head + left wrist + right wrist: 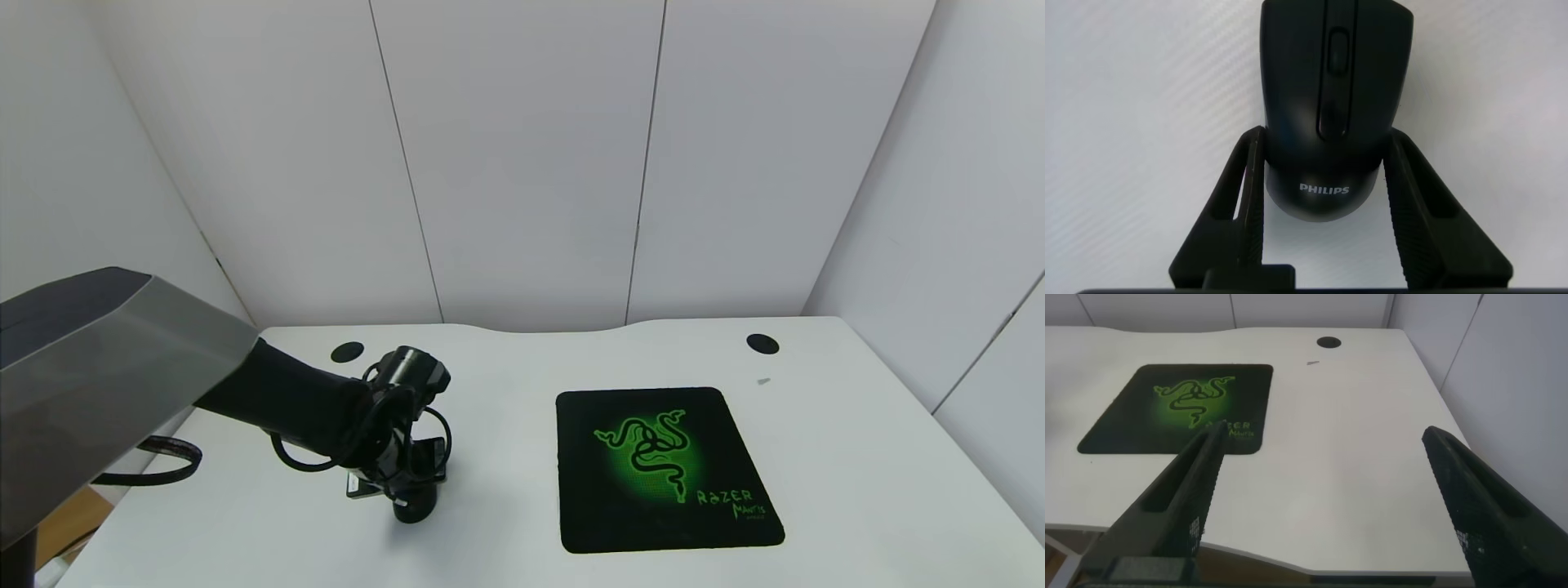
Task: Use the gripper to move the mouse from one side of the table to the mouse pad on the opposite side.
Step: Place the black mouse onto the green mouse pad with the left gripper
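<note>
The black mouse (1335,73) with a pale PHILIPS logo lies on the white table (857,457), on its left side. My left gripper (408,490) points down over it, and its two fingers press against the mouse's sides, shut on it. In the head view only the mouse's end (415,513) shows under the hand. The black mouse pad (669,469) with the green snake emblem lies flat on the table's right side and nothing is on it. It also shows in the right wrist view (1180,404). My right gripper (1323,434) is open and empty, held off the table's front right edge.
Two round black cable holes (347,352) (762,344) sit near the curved back edge. A small grey mark (763,380) lies behind the pad. White wall panels enclose the back and sides. Bare white table lies between the mouse and the pad.
</note>
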Controlling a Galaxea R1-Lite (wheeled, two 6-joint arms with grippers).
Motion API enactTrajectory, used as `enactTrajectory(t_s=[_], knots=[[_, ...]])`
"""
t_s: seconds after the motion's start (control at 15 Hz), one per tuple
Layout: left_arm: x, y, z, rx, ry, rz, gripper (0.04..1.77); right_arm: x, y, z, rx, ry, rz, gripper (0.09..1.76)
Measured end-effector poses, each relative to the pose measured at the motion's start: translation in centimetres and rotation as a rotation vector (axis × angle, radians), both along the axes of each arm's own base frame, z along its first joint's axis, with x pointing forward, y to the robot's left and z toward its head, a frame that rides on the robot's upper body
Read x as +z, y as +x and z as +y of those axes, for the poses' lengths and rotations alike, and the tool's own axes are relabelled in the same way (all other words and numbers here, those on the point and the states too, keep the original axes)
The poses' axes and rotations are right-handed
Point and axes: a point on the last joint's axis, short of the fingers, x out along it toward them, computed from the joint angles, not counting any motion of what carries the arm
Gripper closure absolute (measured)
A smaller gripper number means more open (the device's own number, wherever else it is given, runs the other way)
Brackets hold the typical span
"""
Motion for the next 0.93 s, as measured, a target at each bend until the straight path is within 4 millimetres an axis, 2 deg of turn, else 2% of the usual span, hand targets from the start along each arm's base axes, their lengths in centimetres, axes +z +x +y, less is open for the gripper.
enactTrajectory(t_s=[0.13,0.4,0.93], knots=[[0.4,-0.1,0.0,0.002,0.001,-0.001,0.90,0.0,0.0,0.0,0.000,0.000,0.000,0.14],[2.4,-0.7,-0.6,0.020,0.009,-0.012,0.90,0.0,0.0,0.0,0.000,0.000,0.000,0.14],[7.8,-1.4,-5.1,0.039,-0.034,-0.053,0.90,0.0,0.0,0.0,0.000,0.000,0.000,0.14]])
